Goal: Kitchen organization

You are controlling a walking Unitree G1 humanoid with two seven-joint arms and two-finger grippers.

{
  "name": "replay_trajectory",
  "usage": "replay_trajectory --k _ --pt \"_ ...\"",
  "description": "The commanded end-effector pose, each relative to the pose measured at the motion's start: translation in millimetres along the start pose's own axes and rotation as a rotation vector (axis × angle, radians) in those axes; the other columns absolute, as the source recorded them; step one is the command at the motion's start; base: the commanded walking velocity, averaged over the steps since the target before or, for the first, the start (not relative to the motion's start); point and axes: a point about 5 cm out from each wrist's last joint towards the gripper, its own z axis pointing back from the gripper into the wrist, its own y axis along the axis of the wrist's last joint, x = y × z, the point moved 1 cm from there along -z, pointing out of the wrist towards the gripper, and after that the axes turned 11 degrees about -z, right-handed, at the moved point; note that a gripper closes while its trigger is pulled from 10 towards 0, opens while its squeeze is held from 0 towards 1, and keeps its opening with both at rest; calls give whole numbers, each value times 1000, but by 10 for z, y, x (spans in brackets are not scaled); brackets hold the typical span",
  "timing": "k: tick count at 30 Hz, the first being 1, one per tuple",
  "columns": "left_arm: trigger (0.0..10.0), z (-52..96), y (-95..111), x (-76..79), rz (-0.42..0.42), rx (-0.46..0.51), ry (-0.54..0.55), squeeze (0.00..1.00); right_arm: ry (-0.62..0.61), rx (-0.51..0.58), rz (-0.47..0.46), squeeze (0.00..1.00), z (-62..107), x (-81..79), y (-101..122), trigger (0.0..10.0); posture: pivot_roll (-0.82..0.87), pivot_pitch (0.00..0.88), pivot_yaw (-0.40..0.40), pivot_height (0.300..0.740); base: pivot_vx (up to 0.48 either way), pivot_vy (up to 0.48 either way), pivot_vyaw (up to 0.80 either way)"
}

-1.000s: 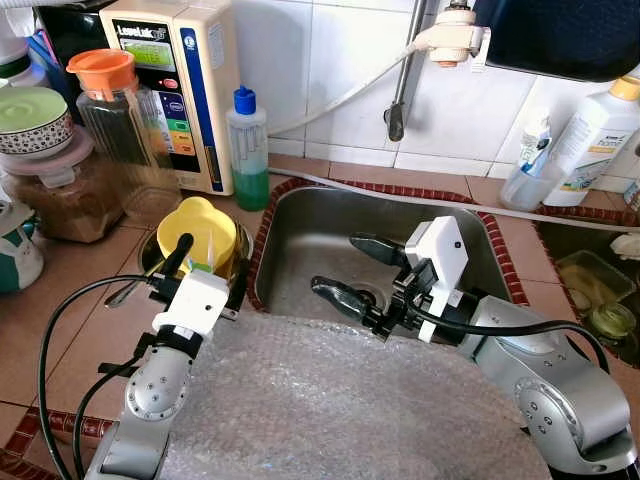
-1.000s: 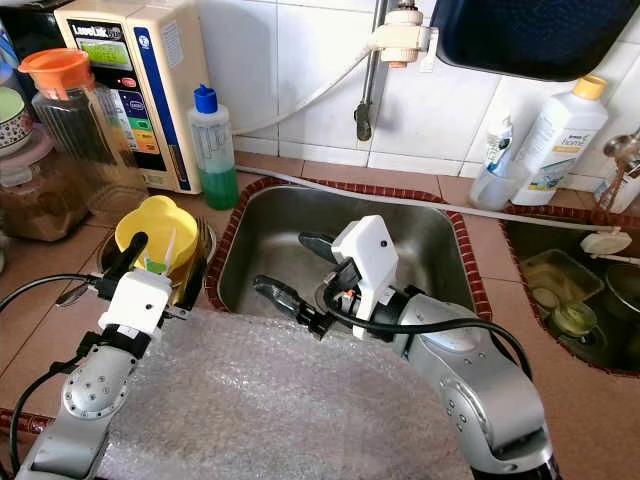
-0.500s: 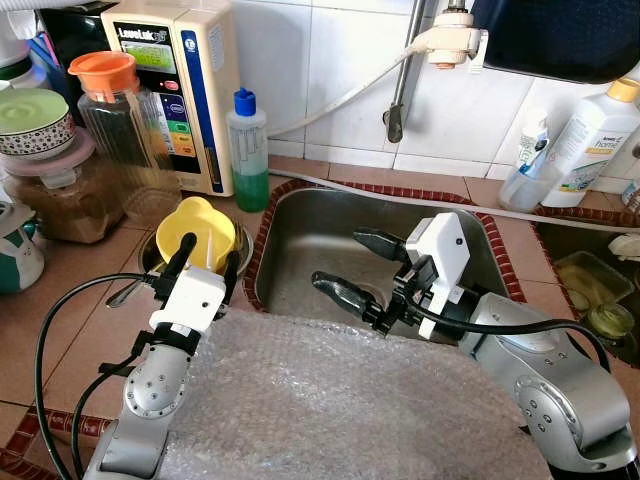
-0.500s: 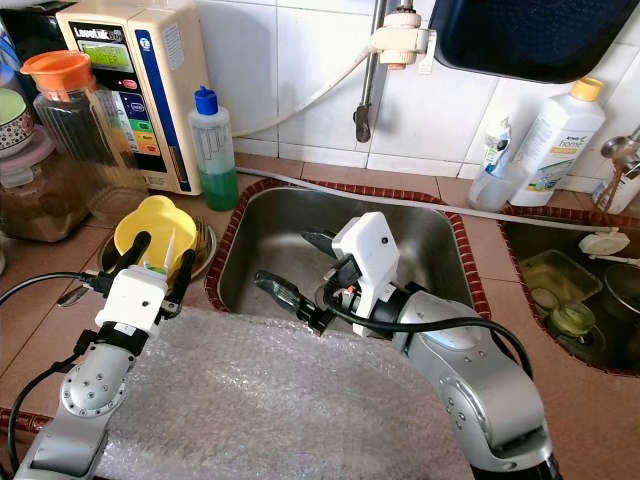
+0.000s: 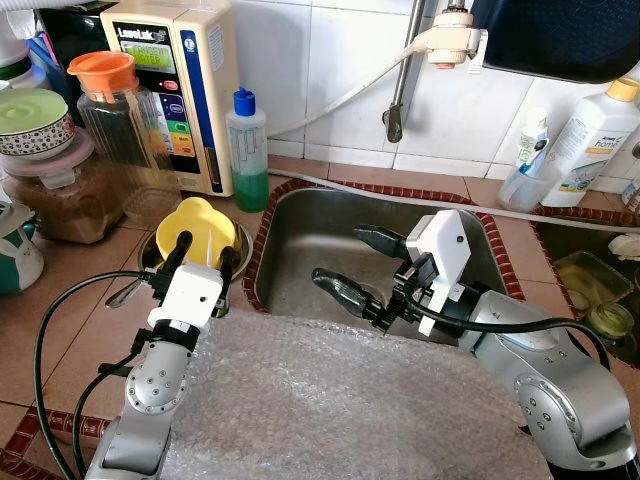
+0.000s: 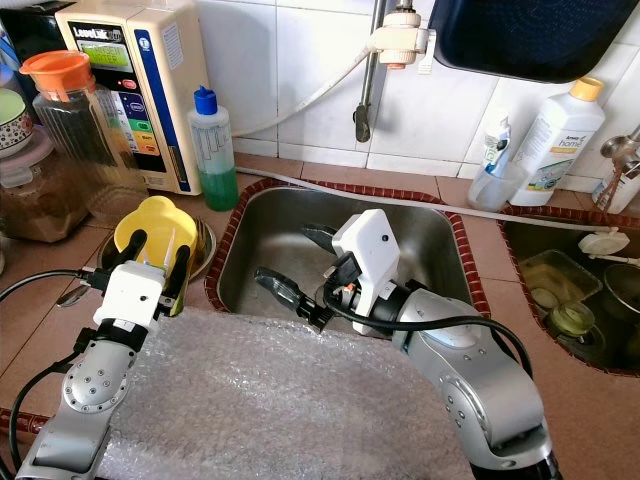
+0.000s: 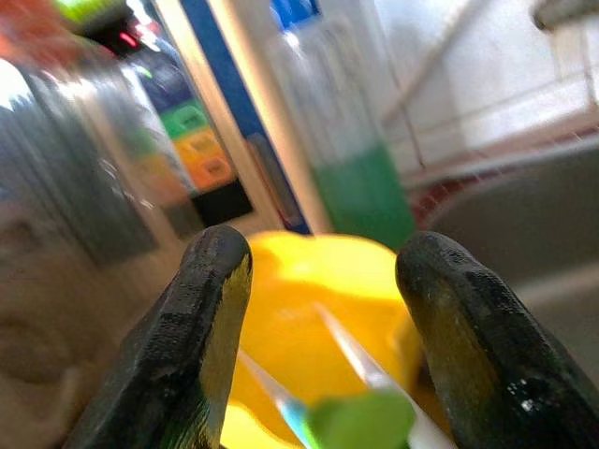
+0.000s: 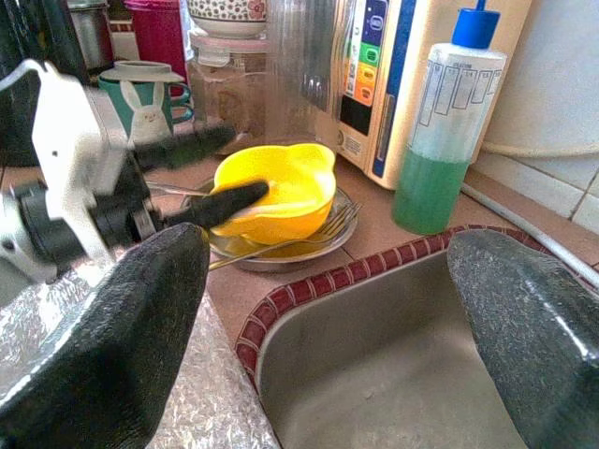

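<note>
I take the sink (image 5: 330, 235) as my landmark: a stainless basin sunk in the tiled desk (image 5: 60, 300), rimmed with dark red mosaic. Its hollow is the roomiest open space I have.

Just beside its left rim sits the yellow bowl (image 5: 197, 232), smooth plastic with a lobed edge, resting in a shallow metal dish (image 8: 281, 251) with a fork (image 8: 309, 234) across it. A straw (image 7: 365, 360) and a green scrap lie in the bowl.

My left hand (image 5: 202, 258) points at that bowl with its fingers spread, one on each side of the near rim, gripping nothing; I cannot tell whether the tips touch it.

My right hand (image 5: 355, 265) hangs over the sink's middle, forearm coming in from the near right, fingers wide apart and empty.

Bubble wrap (image 5: 330, 400) covers the desk on the sink's near side, crinkled and translucent, its far edge meeting the sink's front rim.

Behind the sink's left corner stand a green soap bottle (image 5: 247, 150) with a blue cap, a cream appliance (image 5: 175, 90) and an orange-lidded jar (image 5: 115, 120), close together against the tiled wall.
</note>
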Motion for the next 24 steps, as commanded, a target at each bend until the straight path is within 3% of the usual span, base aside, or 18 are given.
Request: replay_trajectory --k 1,13,20,24 --pt "10000 -35 124 -160 -7 32 68 0 2 5 18 0 -1 4 28 10000 16 17 -34 740 0 0 0" --pt "10000 -10 262 -216 9 52 84 0 2 8 23 0 -33 26 23 10000 32 14 -34 740 0 0 0" --pt "10000 -67 525 -284 7 118 106 0 2 9 27 0 -33 26 17 10000 33 13 -33 740 0 0 0" --pt "10000 -97 556 -286 21 121 110 0 4 10 29 0 -37 24 15 10000 31 13 -32 740 0 0 0"
